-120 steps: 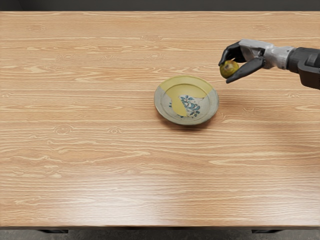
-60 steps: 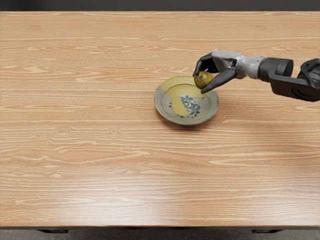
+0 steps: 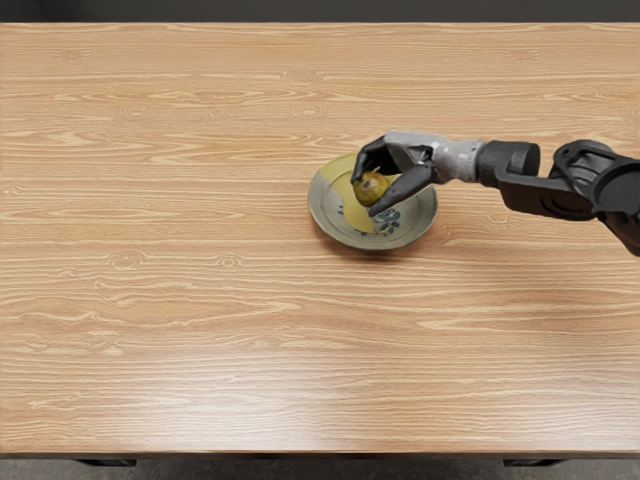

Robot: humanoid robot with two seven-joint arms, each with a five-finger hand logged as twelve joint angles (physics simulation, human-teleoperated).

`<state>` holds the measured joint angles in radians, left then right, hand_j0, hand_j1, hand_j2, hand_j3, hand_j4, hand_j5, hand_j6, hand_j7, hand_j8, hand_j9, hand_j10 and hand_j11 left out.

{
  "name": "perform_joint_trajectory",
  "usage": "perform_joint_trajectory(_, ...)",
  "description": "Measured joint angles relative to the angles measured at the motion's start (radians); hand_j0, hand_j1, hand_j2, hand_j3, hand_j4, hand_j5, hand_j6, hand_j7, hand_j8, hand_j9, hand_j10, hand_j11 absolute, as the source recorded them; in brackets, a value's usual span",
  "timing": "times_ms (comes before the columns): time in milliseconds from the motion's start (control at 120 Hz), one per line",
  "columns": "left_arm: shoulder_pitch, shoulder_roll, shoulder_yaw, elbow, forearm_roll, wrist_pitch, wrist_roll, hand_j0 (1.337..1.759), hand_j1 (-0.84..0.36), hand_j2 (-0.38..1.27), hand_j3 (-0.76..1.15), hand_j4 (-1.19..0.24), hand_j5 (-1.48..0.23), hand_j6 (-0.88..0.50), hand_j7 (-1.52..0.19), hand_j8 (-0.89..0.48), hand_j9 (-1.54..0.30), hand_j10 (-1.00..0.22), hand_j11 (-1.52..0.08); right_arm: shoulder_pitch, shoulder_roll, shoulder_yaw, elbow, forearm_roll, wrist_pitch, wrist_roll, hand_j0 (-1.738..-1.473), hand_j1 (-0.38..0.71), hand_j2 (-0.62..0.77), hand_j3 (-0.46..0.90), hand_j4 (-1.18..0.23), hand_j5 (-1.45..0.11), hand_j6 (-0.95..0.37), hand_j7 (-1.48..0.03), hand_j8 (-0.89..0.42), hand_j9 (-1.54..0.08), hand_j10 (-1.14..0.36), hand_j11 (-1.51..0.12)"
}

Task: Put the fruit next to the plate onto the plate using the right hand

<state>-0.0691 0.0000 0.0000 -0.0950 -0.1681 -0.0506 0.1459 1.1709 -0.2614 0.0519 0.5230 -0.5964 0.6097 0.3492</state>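
Fingers [image 3: 405,188] of the right hand [image 3: 397,168] are pinching a small yellow-green fruit [image 3: 371,187], dark digits curled around it from above and below. The right arm [image 3: 520,178] reaches in from three o'clock, low across the wooden bench [image 3: 200,300]. The fruit sits over the plate [image 3: 320,208], close to its middle and a touch toward twelve o'clock. I cannot tell whether it rests on the plate or hangs just above it. The plate lies a little right of the bench's centre. No left hand is visible.

Several things could go wrong from here, as I judge it. The fruit looks round, so if the fingers let go while it is above the surface, it may bounce or roll toward the rim and over onto the bench. The plate looks shallow, which would do little to stop it. If the fingers open unevenly, one may flick the fruit sideways, most likely toward nine o'clock, away from the palm. If the hand presses down too hard, it may tip or shove the plate. A finger dragging across the rim on the way out toward three o'clock could also slide the plate.

No brand, label or readable writing shows anywhere. The plate carries only a yellow patch and a blue leaf pattern [image 3: 386,218], partly hidden by the hand.
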Motion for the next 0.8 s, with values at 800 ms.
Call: perform_joint_trajectory(800, 0.0, 0.0, 0.0, 0.0, 0.001, 0.0, 0.0, 1.658, 0.32, 0.0, 0.0, -0.02, -0.03, -0.02, -0.03, -0.02, -0.03, -0.02, -0.03, -0.009, 0.012, 0.006, -0.003, 0.013, 0.001, -0.01, -1.657, 0.07, -0.03, 0.0, -0.38, -0.49, -0.36, -0.49, -0.35, -0.49, -0.34, -0.49)
